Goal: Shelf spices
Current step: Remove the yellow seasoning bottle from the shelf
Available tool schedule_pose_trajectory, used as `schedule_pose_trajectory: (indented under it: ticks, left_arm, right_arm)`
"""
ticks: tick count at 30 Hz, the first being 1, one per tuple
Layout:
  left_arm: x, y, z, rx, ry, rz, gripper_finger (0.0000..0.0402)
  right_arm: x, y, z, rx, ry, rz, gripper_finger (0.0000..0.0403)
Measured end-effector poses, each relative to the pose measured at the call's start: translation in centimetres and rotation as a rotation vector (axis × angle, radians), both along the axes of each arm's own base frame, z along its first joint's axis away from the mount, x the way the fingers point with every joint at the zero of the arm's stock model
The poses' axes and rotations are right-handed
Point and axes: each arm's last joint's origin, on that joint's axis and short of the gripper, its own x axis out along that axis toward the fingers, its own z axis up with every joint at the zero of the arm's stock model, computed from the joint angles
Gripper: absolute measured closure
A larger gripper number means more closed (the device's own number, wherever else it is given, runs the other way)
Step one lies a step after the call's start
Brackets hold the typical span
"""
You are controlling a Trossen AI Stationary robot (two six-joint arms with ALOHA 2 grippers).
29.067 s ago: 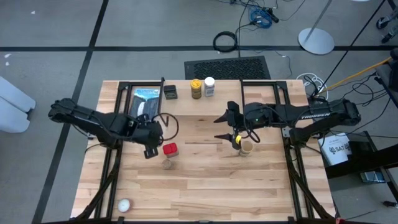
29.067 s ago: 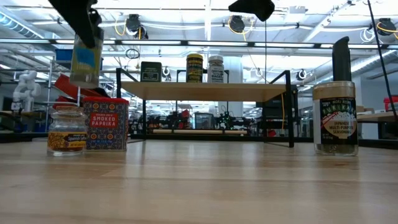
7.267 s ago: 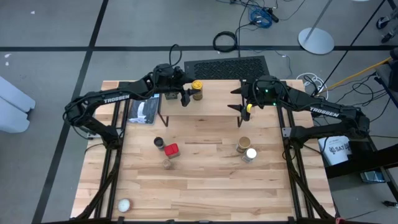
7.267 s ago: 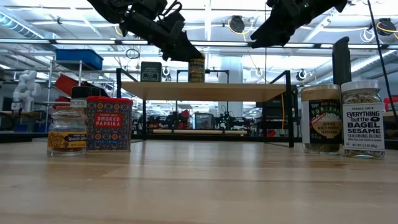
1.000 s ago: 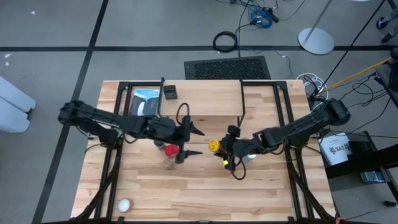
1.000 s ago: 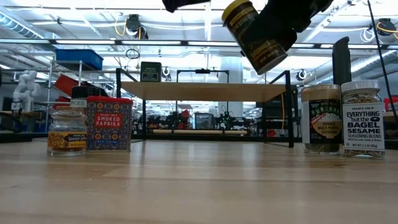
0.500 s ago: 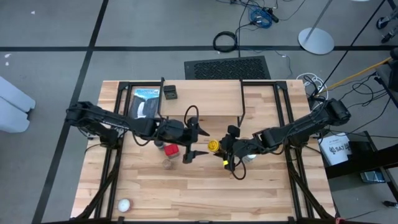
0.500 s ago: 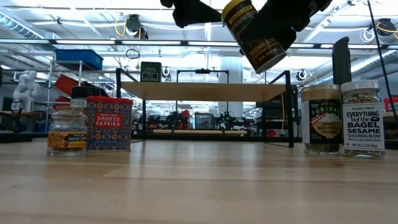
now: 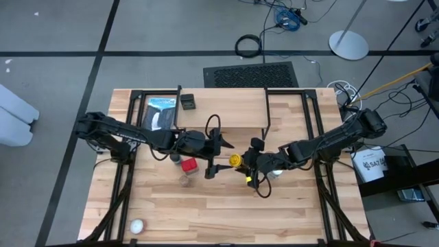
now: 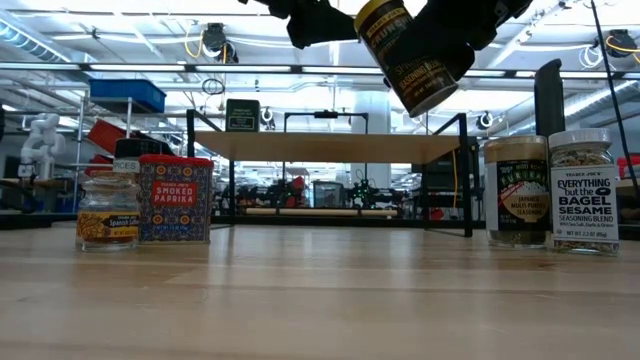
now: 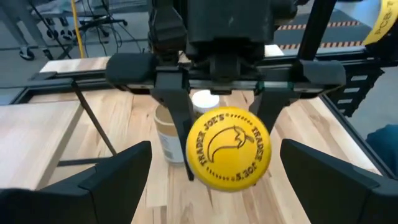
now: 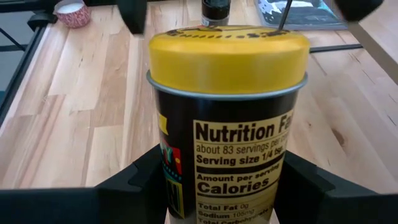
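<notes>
From above, the right claw (image 9: pixel 241 165) grips the yellow-lidded jar (image 9: pixel 235 160) over the table (image 9: pixel 288 206), just in front of the shelf (image 9: pixel 233 113), while the left claw (image 9: pixel 218 158) stands spread wide and empty right beside that jar, next to the red tin (image 9: pixel 189 165). At table height, the jar (image 10: pixel 405 55) hangs tilted in front of the shelf (image 10: pixel 330 146). Past the left claw's fingers (image 11: pixel 112 180), the jar's yellow lid (image 11: pixel 229 149) faces the camera, clamped between the right claw's fingers.

Yellow-lidded jar (image 11: pixel 229 148) lid reads "Trader Joe's"; red tin (image 10: pixel 175 199) "Smoked Paprika".
</notes>
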Motion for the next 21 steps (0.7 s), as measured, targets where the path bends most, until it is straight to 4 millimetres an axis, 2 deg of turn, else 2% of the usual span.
schedule_pose_trajectory:
  ticks: [15,21]
  left_arm:
    - [1.1,-0.1,-0.2,0.016,-0.008,-0.029,0.0036]
    - [2.8,-0.4,-1.0,0.019,0.014,-0.038,0.0036]
  right_arm:
    - [0.2,-0.3,0.1,0.001,-0.011,-0.004,0.0197]
    - [0.2,-0.3,0.2,0.001,-0.025,0.002,0.0197]
